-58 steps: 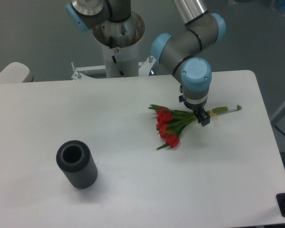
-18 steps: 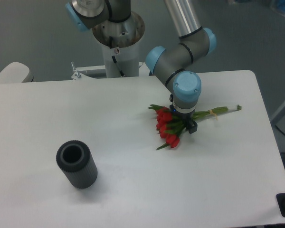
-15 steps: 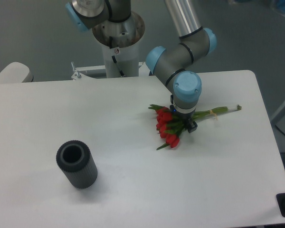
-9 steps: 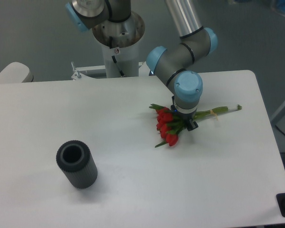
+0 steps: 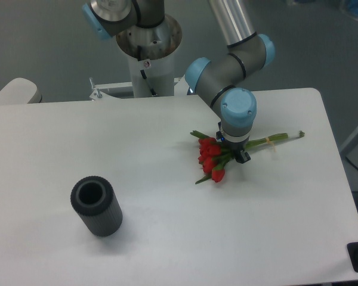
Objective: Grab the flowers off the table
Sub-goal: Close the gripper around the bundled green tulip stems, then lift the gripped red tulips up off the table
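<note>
Camera view:
Flowers: small bunch of red tulip buds with thin green stems point(image 5: 213, 158), lying on the white flat-topped bench point(image 5: 167, 238), right of centre.
Pincer point(image 5: 235, 154): straddles the stems beside the buds; you cannot tell its closure.
Long axis: buds lower-left, stems upper-right.

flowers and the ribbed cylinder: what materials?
Flowers: likely artificial, plastic or fabric; uniformly saturated red buds, stiff thin green stems. Real ones can't be ruled out.
Cylinder: matte dark grey, finely ribbed wall, hollow; looks like rubber or foam, no gloss.
</note>
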Controlling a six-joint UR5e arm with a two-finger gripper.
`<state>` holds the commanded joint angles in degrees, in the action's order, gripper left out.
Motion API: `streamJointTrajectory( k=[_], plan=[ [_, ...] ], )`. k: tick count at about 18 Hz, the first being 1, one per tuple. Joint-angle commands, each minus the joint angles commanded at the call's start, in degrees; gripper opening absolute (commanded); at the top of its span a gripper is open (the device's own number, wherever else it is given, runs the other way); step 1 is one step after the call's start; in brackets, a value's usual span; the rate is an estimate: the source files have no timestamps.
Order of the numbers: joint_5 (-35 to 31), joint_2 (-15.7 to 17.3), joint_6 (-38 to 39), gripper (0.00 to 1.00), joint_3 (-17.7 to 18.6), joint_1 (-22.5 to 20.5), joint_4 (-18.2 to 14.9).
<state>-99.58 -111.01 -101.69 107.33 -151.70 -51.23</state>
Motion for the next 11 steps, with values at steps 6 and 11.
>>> streamJointTrajectory(
  k=[6,11],
  plan=[
    [9.38,3.17,0.09,0.4,-5.89,2.12,-4.83],
    [15.28,3.52,0.35,0.4,-12.65,1.76,-12.03]
  ],
)
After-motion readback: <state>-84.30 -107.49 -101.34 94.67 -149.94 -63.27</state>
